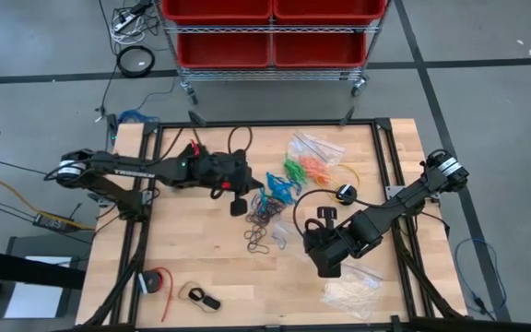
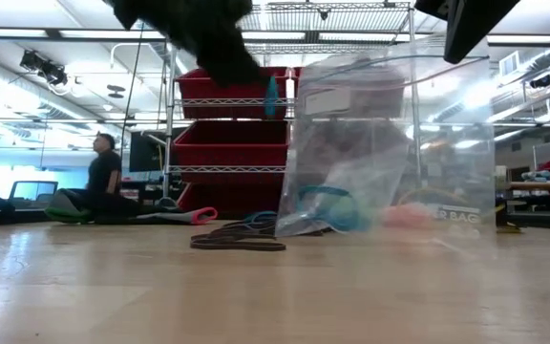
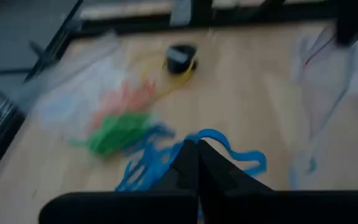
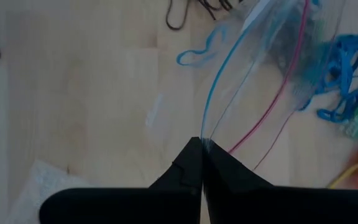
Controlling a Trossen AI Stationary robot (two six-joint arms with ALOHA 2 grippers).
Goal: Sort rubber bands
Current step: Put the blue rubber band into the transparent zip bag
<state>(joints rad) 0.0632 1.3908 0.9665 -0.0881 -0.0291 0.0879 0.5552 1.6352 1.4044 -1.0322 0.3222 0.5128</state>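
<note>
Holding the clear zip-top plastic bag [image 4: 278, 56] open-side up while the blue rubber bands [image 3: 229, 152] get picked.

Your right gripper [image 4: 201, 149] has its fingers pinched together on the bag's edge, likely so the bag stands upright as a pocket for one colour. Your left gripper [image 3: 197, 155] is shut, seemingly on a blue band, just beside the bag. Green rubber bands [image 1: 293, 170] and orange rubber bands [image 1: 315, 169] lie next to a second clear bag beyond it; the black rubber bands [image 1: 261, 231] sit loose on the wooden table [image 1: 201, 258], near the bag.
</note>
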